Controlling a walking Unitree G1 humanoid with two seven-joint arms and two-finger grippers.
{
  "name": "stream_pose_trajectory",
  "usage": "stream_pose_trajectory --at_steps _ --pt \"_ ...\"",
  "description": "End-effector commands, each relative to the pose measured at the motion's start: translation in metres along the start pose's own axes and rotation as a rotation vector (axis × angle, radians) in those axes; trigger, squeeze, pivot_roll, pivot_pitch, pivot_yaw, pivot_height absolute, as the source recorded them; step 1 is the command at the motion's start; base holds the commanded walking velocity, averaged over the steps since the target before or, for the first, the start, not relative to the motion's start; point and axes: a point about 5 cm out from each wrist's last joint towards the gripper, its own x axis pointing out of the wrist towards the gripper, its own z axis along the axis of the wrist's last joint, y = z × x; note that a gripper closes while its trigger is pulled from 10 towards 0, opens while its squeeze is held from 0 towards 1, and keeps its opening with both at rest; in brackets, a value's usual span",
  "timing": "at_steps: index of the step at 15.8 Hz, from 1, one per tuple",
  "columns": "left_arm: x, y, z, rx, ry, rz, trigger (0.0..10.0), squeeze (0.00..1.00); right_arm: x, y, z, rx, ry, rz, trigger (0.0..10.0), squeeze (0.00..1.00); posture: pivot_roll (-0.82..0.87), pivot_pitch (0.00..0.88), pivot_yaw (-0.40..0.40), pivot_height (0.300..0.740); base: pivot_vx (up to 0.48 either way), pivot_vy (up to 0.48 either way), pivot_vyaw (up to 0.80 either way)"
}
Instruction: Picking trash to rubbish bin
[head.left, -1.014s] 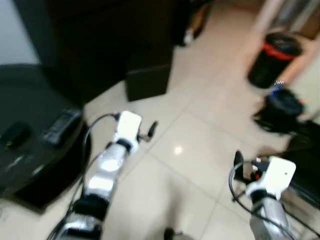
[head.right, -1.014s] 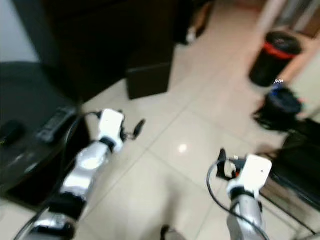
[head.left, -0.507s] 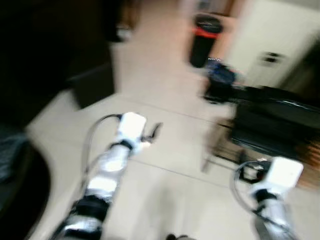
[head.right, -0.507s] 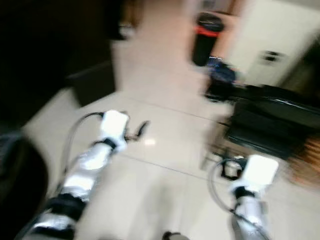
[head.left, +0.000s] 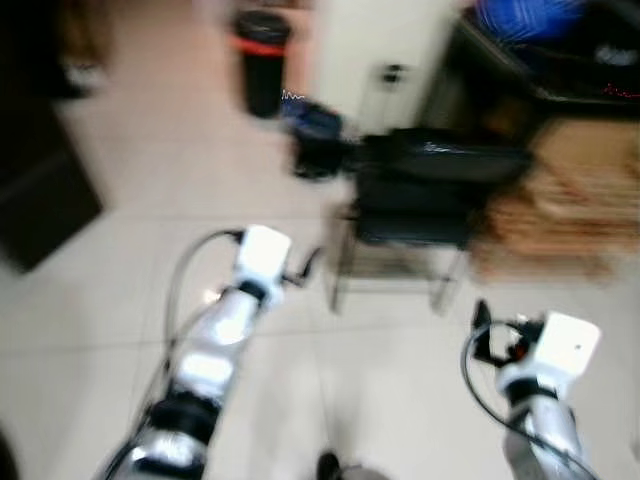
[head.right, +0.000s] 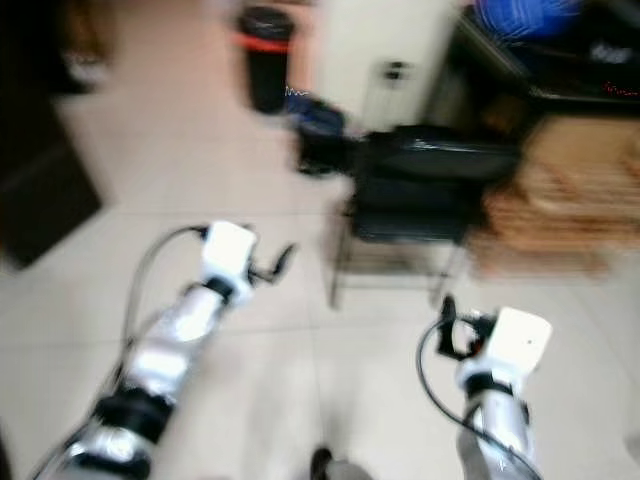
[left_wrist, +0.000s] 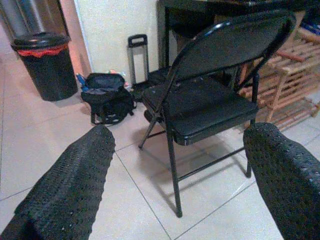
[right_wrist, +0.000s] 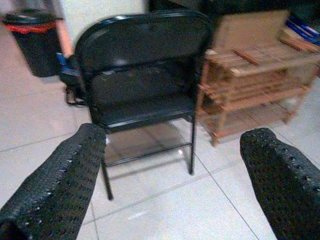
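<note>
One rubbish bin (left_wrist: 46, 64) stands at the far end of the tiled floor (head.left: 120, 200), black, with a red band under its rim, close to the pale wall (left_wrist: 115, 30). No trash can be made out in either gripper or on the tiles nearby, so the thing to be picked is either not yet found or too blurred to tell.

Just beside the bin, toward the chair, a dark bag (left_wrist: 106, 95) lies on the floor with a trolley handle (left_wrist: 137, 52) standing behind it. Nearer the robot, a black folding chair (left_wrist: 210, 100) stands between the bag and a low wooden rack (right_wrist: 260, 75), its seat bare. A dark desk (head.left: 540, 60) rises behind the rack with something blue (head.left: 525, 15) on top.

Both arms are held out in front, well apart from the chair and the bin. The left gripper (left_wrist: 180, 165) has its fingers spread wide with nothing between them; the right gripper (right_wrist: 172, 170) is likewise spread and holds nothing.

Judging from this, the task is at an early stage: nothing is in hand, nothing is seen going into the bin, and finding, grasping and carrying the trash all seem left to do. The head views are blurred.
</note>
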Motion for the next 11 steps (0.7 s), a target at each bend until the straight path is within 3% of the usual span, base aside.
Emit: stream_pose_trajectory --at_steps 1,11 --pt "0.0025 -0.0061 0.0012 -0.009 -0.003 -0.016 10.0 0.00 0.0004 -0.0047 0.0009 -0.018 0.004 -0.013 10.0 0.00 0.11 0.103 -0.050 0.740 0.000 0.000 -0.77" --pt "0.0064 -0.0070 0.0014 -0.024 -0.002 -0.012 10.0 0.00 0.0042 -0.0033 0.0020 -0.025 -0.008 -0.019 10.0 0.00 0.10 0.094 -0.049 0.740 0.000 0.000 -0.77"
